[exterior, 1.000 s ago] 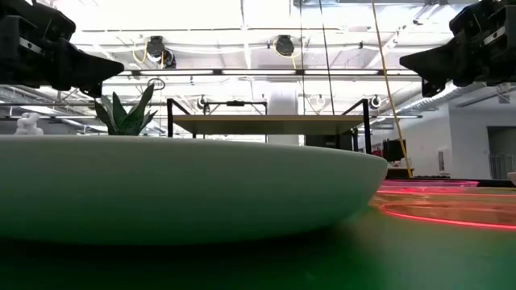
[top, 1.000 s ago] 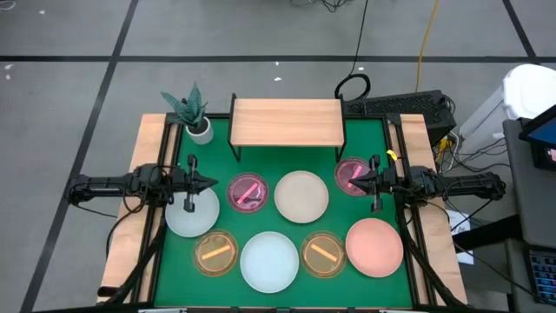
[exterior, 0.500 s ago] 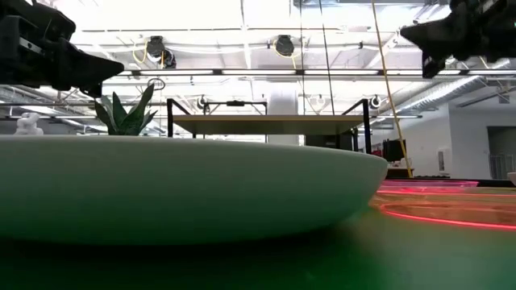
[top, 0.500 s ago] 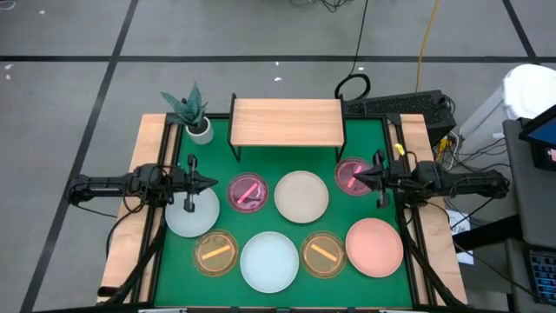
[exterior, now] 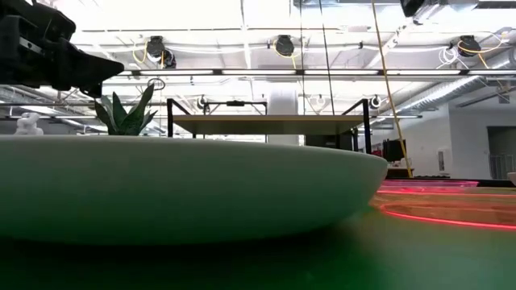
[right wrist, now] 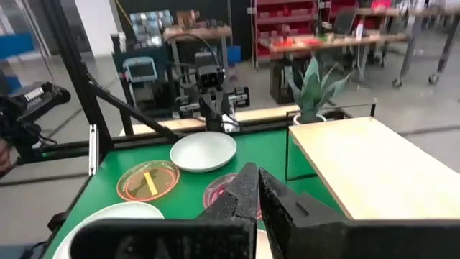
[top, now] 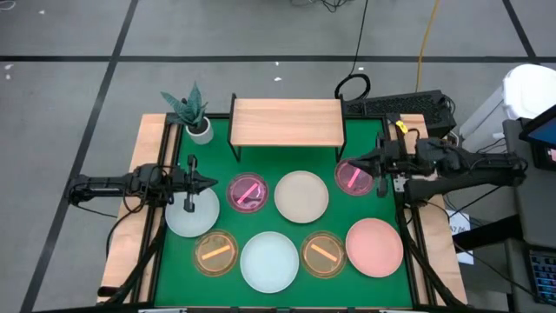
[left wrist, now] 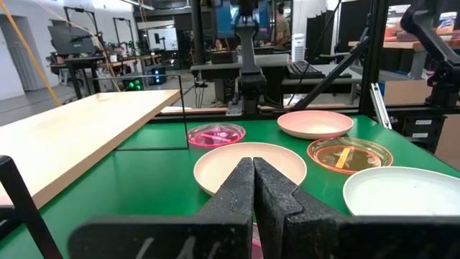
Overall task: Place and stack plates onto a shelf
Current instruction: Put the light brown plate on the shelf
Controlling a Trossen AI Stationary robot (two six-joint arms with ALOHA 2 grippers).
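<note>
Several plates lie flat on the green mat [top: 365,130]: white [top: 191,213], cream [top: 301,196], pale blue [top: 270,261], salmon [top: 374,246], two translucent pink [top: 248,192] [top: 353,176] and two amber [top: 215,252] [top: 323,254]. The shelf [top: 287,122], with a light wooden top on black legs, stands at the far side with nothing on it. My left gripper [top: 214,183] is shut and level above the white plate's far rim. My right gripper [top: 342,163] is shut and held high over the right-hand pink plate. Both wrist views show shut fingers [left wrist: 254,173] [right wrist: 253,178] with nothing between them.
A potted plant [top: 193,111] stands at the mat's far left corner beside the shelf. Wooden strips [top: 130,226] edge the mat on both sides. A keyboard [top: 404,104] and cables lie behind the table's right side.
My right gripper has risen steeply from well above the right-hand pink plate, leaving the low view through its top. It stays shut and holds nothing. No plate has moved.
</note>
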